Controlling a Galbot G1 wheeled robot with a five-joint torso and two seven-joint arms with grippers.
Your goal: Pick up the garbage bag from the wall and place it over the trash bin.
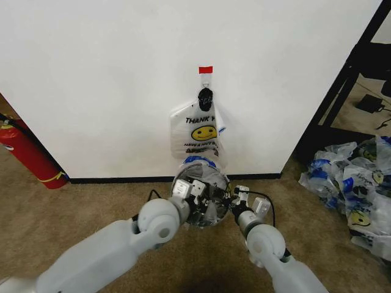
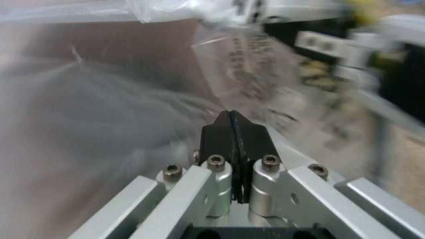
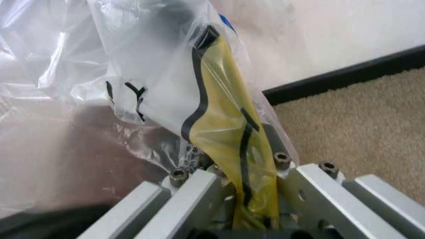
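The trash bin (image 1: 205, 221) stands on the carpet at the foot of the wall (image 1: 110, 73), with a translucent garbage bag (image 1: 211, 177) spread over its top. My left gripper (image 1: 192, 192) is over the middle of the bin's mouth. In the left wrist view this gripper (image 2: 230, 113) has its black pads pressed together, with bag film (image 2: 99, 109) around them. My right gripper (image 1: 238, 194) is at the bin's right rim. The yellow smiley part of the bag (image 3: 219, 119) runs down between the shut fingers of the right gripper (image 3: 232, 149). An identical bag (image 1: 198, 131) hangs from the red-taped hook (image 1: 206, 97).
A red fire extinguisher (image 1: 27, 152) leans at the wall's left end. A pile of similar bags (image 1: 354, 183) lies on the carpet at the right, beside a black rack frame (image 1: 348, 73). Open carpet lies to the left of the bin.
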